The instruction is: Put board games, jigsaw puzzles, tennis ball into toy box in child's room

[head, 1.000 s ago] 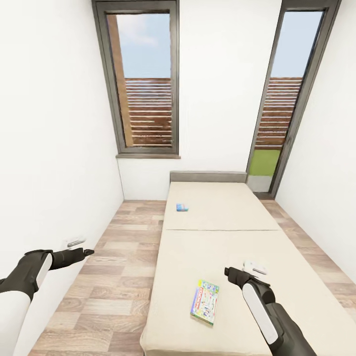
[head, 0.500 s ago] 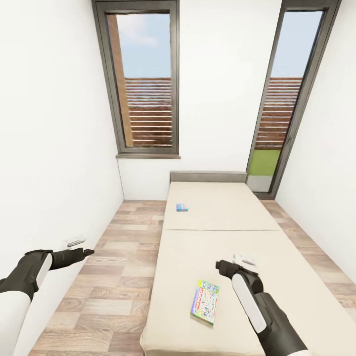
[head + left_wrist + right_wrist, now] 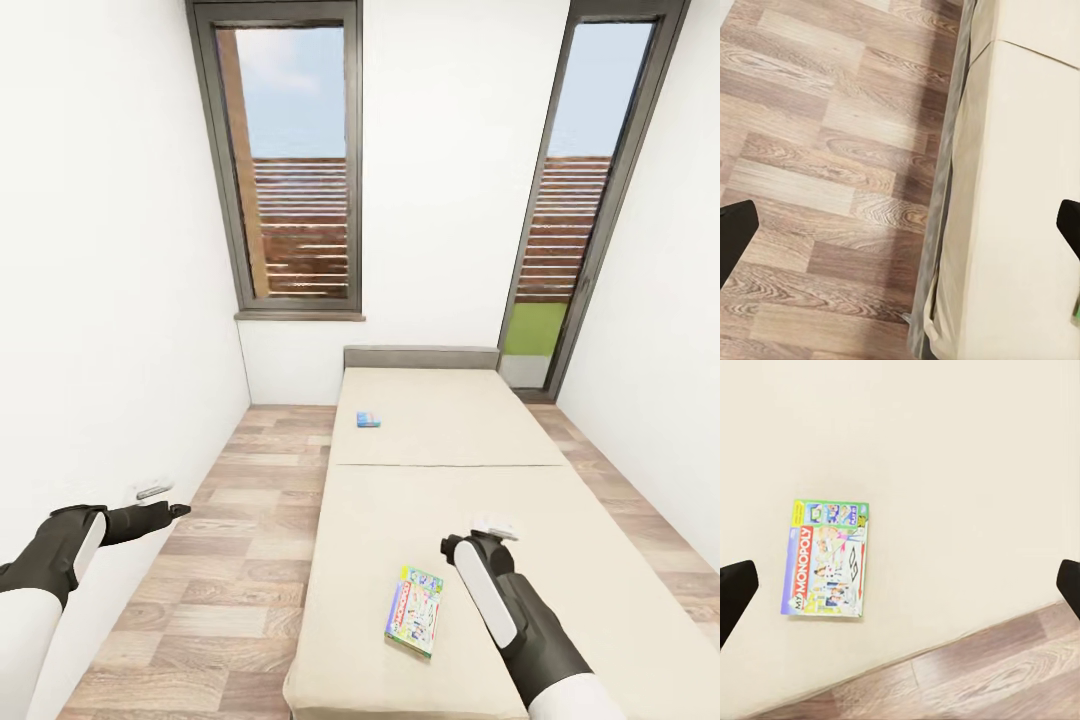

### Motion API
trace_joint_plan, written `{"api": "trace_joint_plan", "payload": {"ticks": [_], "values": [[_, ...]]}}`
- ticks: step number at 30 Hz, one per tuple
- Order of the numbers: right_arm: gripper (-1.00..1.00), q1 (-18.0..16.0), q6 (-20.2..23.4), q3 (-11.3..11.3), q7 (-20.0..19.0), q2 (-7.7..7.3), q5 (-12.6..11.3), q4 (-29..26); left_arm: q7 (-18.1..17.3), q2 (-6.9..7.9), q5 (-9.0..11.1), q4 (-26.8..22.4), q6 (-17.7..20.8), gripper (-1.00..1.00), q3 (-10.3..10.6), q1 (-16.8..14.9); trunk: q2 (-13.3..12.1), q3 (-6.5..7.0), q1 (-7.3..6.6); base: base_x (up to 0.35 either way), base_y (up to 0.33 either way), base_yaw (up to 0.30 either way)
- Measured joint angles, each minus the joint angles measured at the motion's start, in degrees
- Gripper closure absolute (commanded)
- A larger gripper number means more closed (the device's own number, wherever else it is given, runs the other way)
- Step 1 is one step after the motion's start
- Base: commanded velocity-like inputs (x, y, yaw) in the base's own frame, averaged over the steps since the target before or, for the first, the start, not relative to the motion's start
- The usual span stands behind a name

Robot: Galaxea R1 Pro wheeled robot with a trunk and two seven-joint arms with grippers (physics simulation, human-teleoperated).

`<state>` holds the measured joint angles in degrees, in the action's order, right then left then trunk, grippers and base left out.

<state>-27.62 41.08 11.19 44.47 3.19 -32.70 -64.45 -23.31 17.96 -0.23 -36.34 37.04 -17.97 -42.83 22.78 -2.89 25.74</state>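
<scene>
Position: we stand at the foot of the wide low beige bed [image 3: 440,480] with its grey frame, in the white-walled child's room with tall dark-framed windows [image 3: 290,160] and a wood-plank floor [image 3: 230,560].
Step in hand: approach to the first pick; we judge that no toy is collected yet.
Near target: the pale-green rectangular board game with a red title band [image 3: 415,610] lies flat on the near mattress half, close to the bed's left edge; in the right wrist view it sits ahead of the fingers [image 3: 829,559].
Far target: the small blue board game [image 3: 368,419] lies on the far mattress half, well apart from the first.
Right gripper [image 3: 492,528]: hovers over the mattress beside the near game, fingers spread wide, nothing between them.
Left gripper [image 3: 168,512]: held over the floor beside the bed, fingers also set wide and empty.
Next move: we expect the right arm must descend and centre its jaws across one edge of the thin box.
</scene>
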Motion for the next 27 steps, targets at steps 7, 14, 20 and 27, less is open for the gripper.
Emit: {"api": "trace_joint_plan", "payload": {"ticks": [7,14,20,27], "values": [[-1.0,0.0,-1.24,1.26,0.18,0.42,-0.08,-0.46,0.05,0.01,-0.05,0.0,-0.06,-1.0,0.0,0.0,0.01,-0.01,-0.02,0.126,0.0,0.0],[-1.0,-0.03,-2.13,4.57,0.23,0.49,-0.08,-0.52,0.05,-0.01,-0.01,0.0,-0.08,-1.0,0.0,0.0,0.0,-0.36,-0.01,0.206,0.0,0.0],[-1.0,-0.02,-2.33,5.26,0.25,0.41,-0.03,-0.53,0.01,-0.01,0.0,0.0,-0.09,-1.0,0.0,0.0,0.0,-0.52,0.0,0.033,0.0,0.0],[-1.0,-0.08,-2.32,5.32,0.25,0.07,-0.11,-0.61,0.01,-0.01,0.0,0.0,-0.09,-1.0,0.07,0.0,0.0,-0.54,0.0,0.004,0.0,0.0]]}}
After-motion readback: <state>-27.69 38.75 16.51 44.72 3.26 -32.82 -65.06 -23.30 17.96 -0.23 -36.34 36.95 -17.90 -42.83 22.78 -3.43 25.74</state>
